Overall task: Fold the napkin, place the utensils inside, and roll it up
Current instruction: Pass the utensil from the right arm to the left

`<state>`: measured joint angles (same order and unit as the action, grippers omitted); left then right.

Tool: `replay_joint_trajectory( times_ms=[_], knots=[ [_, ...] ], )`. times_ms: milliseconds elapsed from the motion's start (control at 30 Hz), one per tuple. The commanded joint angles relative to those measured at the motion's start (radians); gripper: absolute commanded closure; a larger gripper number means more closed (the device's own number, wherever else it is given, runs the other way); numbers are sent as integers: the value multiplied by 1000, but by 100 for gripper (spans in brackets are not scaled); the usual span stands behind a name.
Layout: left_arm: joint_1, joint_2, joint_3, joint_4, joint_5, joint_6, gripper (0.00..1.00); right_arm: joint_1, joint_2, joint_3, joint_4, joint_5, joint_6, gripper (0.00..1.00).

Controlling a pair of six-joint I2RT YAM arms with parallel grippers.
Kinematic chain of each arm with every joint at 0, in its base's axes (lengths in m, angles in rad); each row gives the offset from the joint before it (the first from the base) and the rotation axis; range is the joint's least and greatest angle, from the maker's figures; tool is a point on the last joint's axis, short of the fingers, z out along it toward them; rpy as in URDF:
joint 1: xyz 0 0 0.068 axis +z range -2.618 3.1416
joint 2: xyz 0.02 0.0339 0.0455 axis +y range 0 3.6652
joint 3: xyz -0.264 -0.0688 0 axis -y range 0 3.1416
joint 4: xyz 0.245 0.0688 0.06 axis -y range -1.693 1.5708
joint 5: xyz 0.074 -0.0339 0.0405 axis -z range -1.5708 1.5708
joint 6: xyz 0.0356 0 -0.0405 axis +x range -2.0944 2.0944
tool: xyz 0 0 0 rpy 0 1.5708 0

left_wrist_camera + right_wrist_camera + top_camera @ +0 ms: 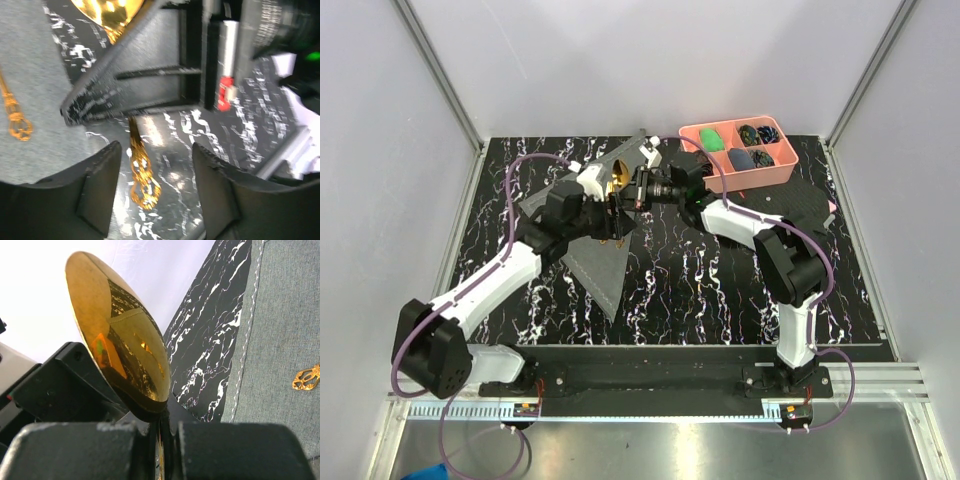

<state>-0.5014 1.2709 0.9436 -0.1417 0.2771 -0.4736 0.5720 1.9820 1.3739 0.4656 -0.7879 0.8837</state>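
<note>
The step in hand looks like placing the utensils; the napkin (600, 265) lies folded flat on the bench (720, 290) with the fork (17, 125) resting on it; the spoon (120, 335) is held in the air over the napkin, just inside the cloth's edge; the right gripper (165, 432) is clamped tight on the spoon's neck, bowl uppermost; the left gripper (156, 162) stands about half open, its fingers on either side of the ornate handle end and not touching it; this reads as a hand-over; the next move calls for the left jaws to pinch the handle squarely before the right lets go, then for the spoon to be laid beside the fork.
</note>
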Motion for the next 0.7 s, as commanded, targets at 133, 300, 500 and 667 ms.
replay_joint_trajectory(
  times_ms=[133, 300, 500, 667],
  knots=[
    [-78, 61, 93, -75, -185, 92, 49, 23, -8, 36, 10, 10, -17, 100],
    [-81, 59, 87, -91, -236, 75, 70, 23, -3, 30, 11, 15, -19, 100],
    [-81, 87, 95, -122, -250, 52, 94, 23, 5, 25, 7, 22, -19, 100],
    [-81, 116, 121, -150, -233, 36, 100, 23, 12, 28, -25, 41, -40, 96]
  ],
)
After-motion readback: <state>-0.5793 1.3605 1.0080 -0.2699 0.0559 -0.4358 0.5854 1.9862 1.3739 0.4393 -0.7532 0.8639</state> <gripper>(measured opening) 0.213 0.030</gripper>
